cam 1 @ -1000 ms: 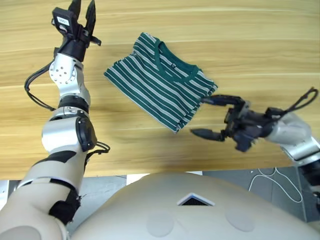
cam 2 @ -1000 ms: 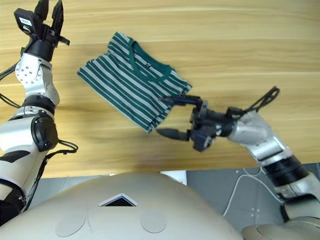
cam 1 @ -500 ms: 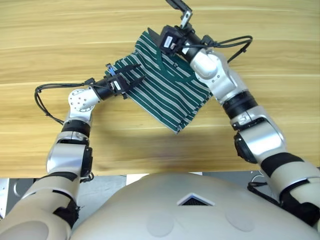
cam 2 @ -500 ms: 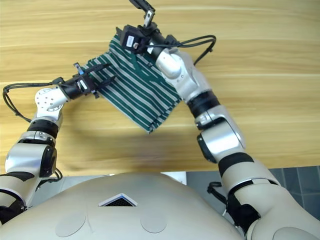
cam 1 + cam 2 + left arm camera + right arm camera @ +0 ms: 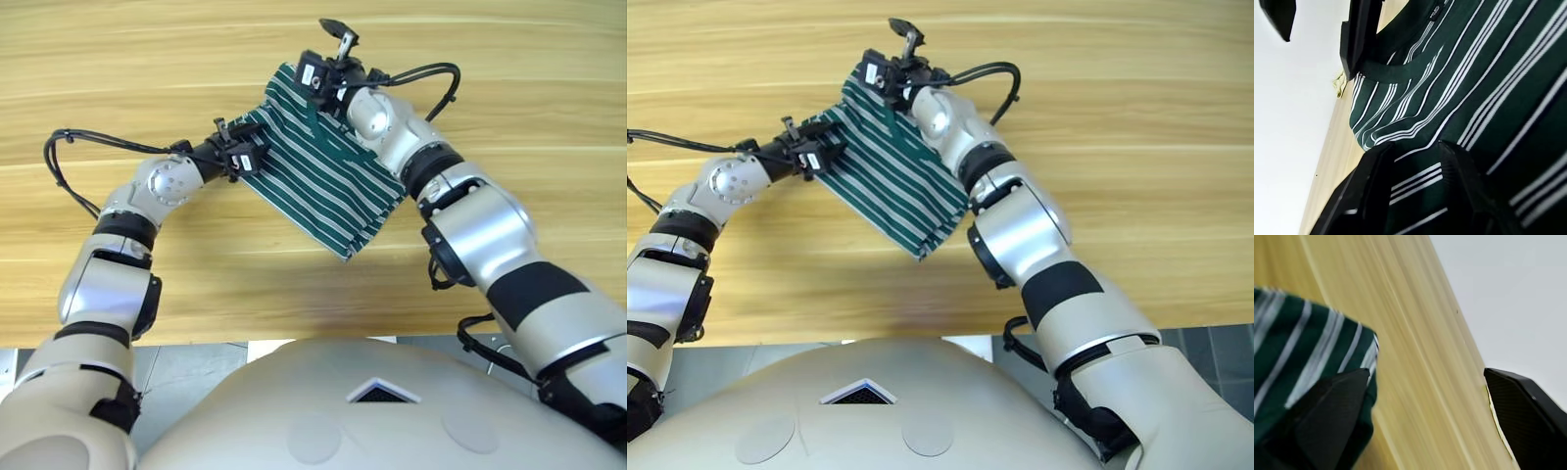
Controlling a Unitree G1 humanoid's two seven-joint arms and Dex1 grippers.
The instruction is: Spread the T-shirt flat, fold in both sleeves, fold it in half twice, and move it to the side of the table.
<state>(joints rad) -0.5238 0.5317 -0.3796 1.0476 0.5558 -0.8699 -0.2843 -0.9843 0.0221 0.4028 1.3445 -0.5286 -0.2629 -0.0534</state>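
Note:
The T-shirt (image 5: 328,171), green with white stripes, lies folded into a small rectangle on the wooden table (image 5: 509,117), its collar on top. My left gripper (image 5: 240,155) is at the shirt's left edge. In the left wrist view its fingers (image 5: 1371,196) stand a narrow gap apart over flat striped cloth. My right gripper (image 5: 328,54) is at the shirt's far corner and open wide. One finger (image 5: 1337,416) rests by the cloth corner (image 5: 1298,362), while the other finger (image 5: 1528,416) is over bare wood.
Bare wood stretches on all sides of the shirt, with wide room to the right (image 5: 529,196) and left (image 5: 59,88). The table's near edge (image 5: 294,338) runs just below the shirt. Black cables (image 5: 431,73) loop off both wrists.
One second ago the left arm was raised at the far left and the right gripper was near the shirt's right corner. Both have come onto the shirt. The left fingers have kept their gap; the shirt stays put.

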